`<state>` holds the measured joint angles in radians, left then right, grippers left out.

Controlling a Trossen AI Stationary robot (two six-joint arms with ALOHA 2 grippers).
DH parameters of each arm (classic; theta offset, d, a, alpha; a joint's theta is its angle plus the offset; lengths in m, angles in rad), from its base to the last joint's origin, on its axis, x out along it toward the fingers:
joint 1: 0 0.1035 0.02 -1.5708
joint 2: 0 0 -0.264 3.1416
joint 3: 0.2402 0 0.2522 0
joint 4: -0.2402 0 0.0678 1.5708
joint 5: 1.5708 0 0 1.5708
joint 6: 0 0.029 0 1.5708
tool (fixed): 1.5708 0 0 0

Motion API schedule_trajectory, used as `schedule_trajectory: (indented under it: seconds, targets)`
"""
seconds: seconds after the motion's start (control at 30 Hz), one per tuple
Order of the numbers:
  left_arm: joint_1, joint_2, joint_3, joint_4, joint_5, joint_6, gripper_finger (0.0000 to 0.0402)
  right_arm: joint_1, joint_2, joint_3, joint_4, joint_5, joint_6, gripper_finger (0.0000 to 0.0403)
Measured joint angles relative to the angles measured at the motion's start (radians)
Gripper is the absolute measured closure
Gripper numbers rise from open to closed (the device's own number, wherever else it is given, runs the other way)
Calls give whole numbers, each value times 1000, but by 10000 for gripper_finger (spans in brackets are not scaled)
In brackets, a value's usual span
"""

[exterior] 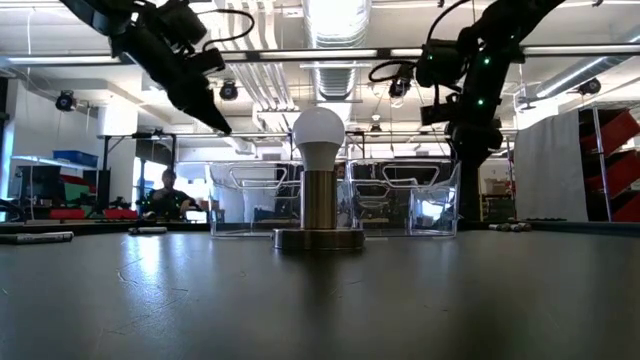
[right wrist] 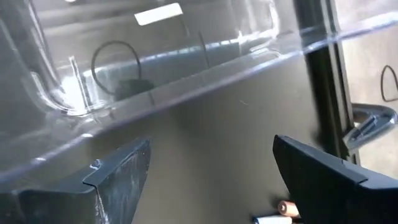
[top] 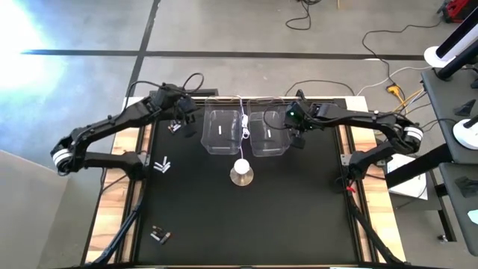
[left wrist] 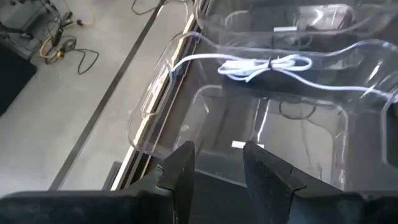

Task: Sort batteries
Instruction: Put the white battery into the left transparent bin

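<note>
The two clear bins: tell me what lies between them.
In the high view, a bundled white cable runs down the gap between the left bin and the right bin to the lamp base in front.

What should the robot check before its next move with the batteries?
1. Right gripper ready to grab: ok, fingers wide apart, nothing between them.
2. Batteries close to it: ok, two lie on the table right by it.
3. Right bin nearby: ok, the right gripper hangs beside it.
4. Left gripper free: ok, fingers a little apart with nothing seen between them, at the left bin.
5. White cable out of the way: cannot tell, it lies between the two bins.
6. Which kind those batteries are: cannot tell.
</note>
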<state>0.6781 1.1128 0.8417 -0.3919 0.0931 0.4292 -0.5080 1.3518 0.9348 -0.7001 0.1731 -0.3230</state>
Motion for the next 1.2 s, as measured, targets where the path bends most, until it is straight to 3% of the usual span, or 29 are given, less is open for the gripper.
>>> schedule_trajectory:
  seconds: [0.2, 0.4, 0.57, 0.77, 0.97, 1.2]
  targets:
    - [-47, -84, -1, -4, 9, -49, 285, 10, -2, 4, 3, -99, 37, 78]
    - [-116, -187, -9, 0, 65, -121, 285, 13, -22, 31, -6, -90, 35, 71]
    - [-200, -288, -84, 126, 118, -206, 285, -12, -60, 98, -79, -3, 68, 65]
    - [-320, -420, -253, 334, 130, -279, 285, -156, -68, 124, -142, -25, 340, 64]
    - [-408, -499, -403, 439, 128, -362, 285, -311, -61, 80, -139, -22, 659, 73]
    - [-481, -549, -519, 479, 126, -423, 285, -362, -59, 71, -132, 52, 864, 105]
